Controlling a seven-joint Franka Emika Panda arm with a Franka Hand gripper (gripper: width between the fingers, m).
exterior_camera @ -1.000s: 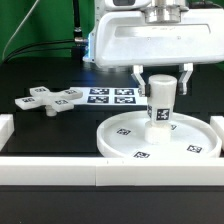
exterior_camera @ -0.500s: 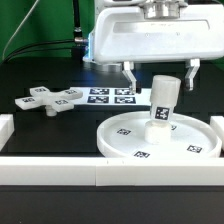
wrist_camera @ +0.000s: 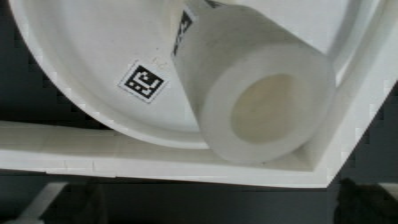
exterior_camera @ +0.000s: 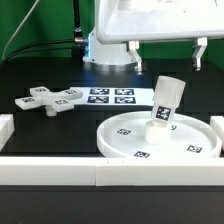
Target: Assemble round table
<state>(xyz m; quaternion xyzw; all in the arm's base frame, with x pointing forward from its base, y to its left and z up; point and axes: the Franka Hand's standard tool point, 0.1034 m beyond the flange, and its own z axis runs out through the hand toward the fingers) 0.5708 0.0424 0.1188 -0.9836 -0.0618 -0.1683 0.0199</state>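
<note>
The round disc (exterior_camera: 150,140) lies flat at the front of the exterior view's right. The short cylinder leg (exterior_camera: 165,103) stands on its middle, leaning slightly toward the exterior view's right. My gripper (exterior_camera: 166,55) is open and empty above the leg, with its fingers (exterior_camera: 134,55) spread wide and clear of it. The cross-shaped base (exterior_camera: 48,99) lies flat on the black table at the exterior view's left. In the wrist view I look down on the leg's end (wrist_camera: 267,95) and the disc (wrist_camera: 98,60) with a tag.
The marker board (exterior_camera: 112,96) lies behind the disc, beside the cross base. White border bars (exterior_camera: 60,168) run along the front and the side (exterior_camera: 5,128). A border bar (wrist_camera: 143,158) also shows in the wrist view.
My gripper has opened wider and risen off the leg. The leg now stands free on the disc and leans a little more.
</note>
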